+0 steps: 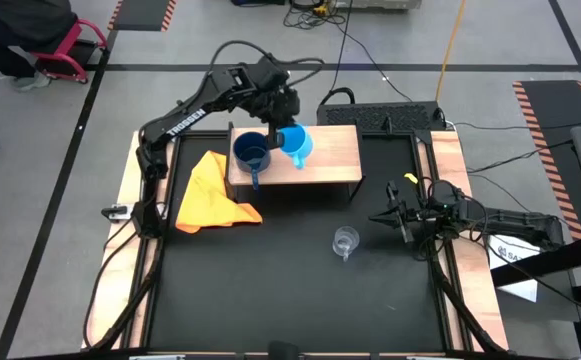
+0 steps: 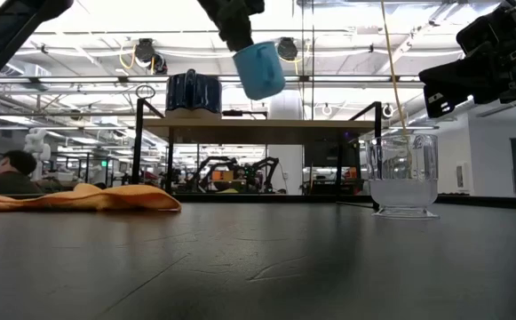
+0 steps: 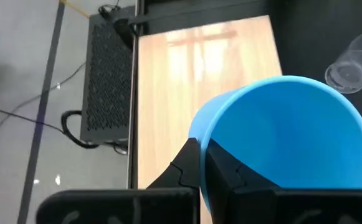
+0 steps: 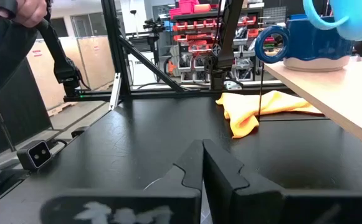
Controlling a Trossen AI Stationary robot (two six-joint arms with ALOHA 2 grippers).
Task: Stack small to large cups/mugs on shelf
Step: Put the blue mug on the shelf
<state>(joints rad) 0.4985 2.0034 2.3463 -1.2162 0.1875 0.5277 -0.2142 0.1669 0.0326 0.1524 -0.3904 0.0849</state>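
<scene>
The light blue mug hangs over the middle of the light-wood shelf, with my left gripper shut on it. On the left part of the shelf stands the dark blue mug, resting on its base with its mouth up and its handle toward the near edge. On its base on the black table, near the right of the shelf, stands the clear glass cup. My right gripper waits shut at the table's right side, level and touching nothing. My left gripper pinches the light blue mug's wall at the rim, one finger inside the mug and one outside. The fingers come slanting down from the left. The mug hangs tilted, lifted clear above the shelf.
A yellow-orange cloth lies on the table left of the shelf. A black box with cables sits behind the shelf. Wooden rails run along the table's sides. A person sits beyond the table.
</scene>
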